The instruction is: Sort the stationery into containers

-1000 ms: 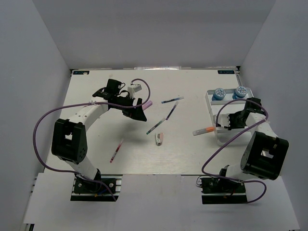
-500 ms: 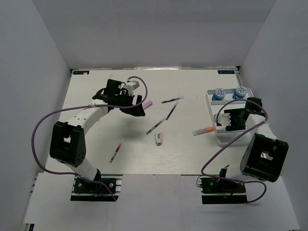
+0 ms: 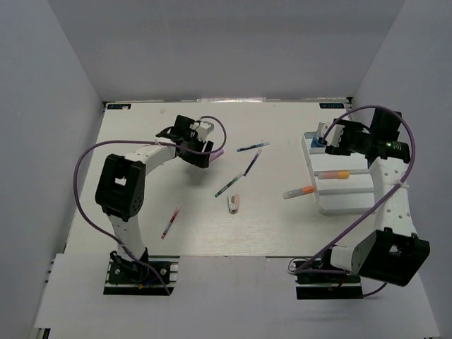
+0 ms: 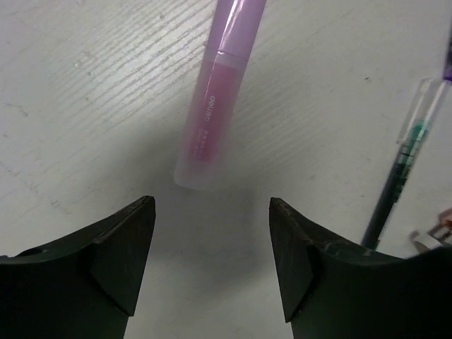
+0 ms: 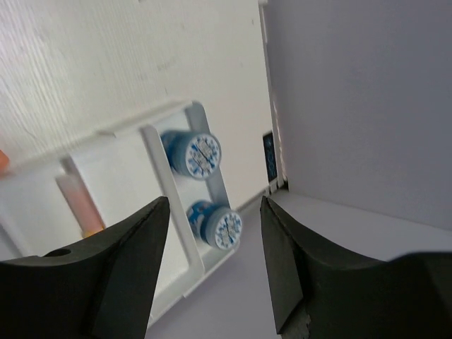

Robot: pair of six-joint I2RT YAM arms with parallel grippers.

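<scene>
My left gripper (image 3: pixel 201 154) is open and low over the table, just short of a pink-purple highlighter (image 3: pixel 217 150). In the left wrist view the highlighter (image 4: pixel 212 106) lies ahead of the open gripper (image 4: pixel 212 233), not between the jaws. My right gripper (image 3: pixel 330 139) is open, empty and raised over the far end of the white tray (image 3: pixel 321 205). A yellow-orange highlighter (image 3: pixel 332 174) lies in a tray compartment and also shows in the right wrist view (image 5: pixel 79 201). An orange highlighter (image 3: pixel 298 191) lies against the tray's left side.
On the table lie two dark pens (image 3: pixel 253 147) (image 3: pixel 251 164), a green pen (image 3: pixel 227 186), a red pen (image 3: pixel 170 221) and a pink-white stapler. Two blue-capped round items (image 5: pixel 194 155) (image 5: pixel 220 226) sit at the tray's far end. White walls stand close around.
My right arm has lifted from the tray's middle and swung toward its far end, uncovering a yellow-orange highlighter in the tray. My left gripper has closed in on the pink-purple highlighter.
</scene>
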